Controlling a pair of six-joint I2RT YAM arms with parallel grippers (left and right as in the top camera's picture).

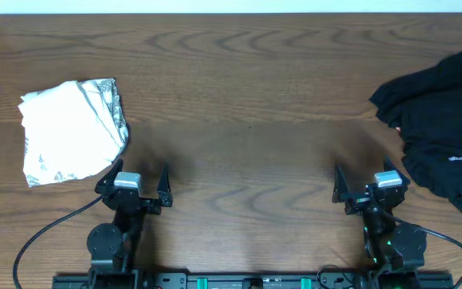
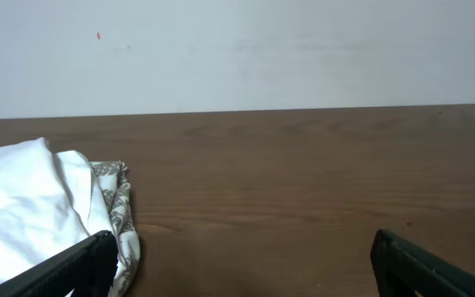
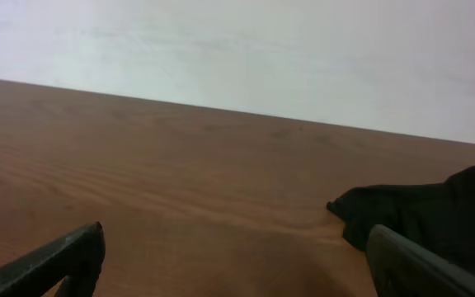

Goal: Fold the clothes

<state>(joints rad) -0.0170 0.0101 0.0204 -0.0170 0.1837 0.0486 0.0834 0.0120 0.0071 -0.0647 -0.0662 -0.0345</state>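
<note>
On the desk [image 1: 247,96], your left pincer [image 1: 143,167] and right pincer [image 1: 361,168] sit wide open, empty, between folded cloth [image 1: 70,132] and black garment [image 1: 443,136]. Expect limp clothes; pinch hem corners.

A high camera looks straight down on the table [image 1: 247,96]. Each wrist camera sits low behind its claw, facing the far wall [image 2: 237,49]. Overhead and left wrist views share the white cloth [image 1: 66,132] left of the left claw [image 1: 143,170]. Overhead and right wrist views share the black garment [image 1: 443,132] right of the right claw [image 1: 362,170].
</note>
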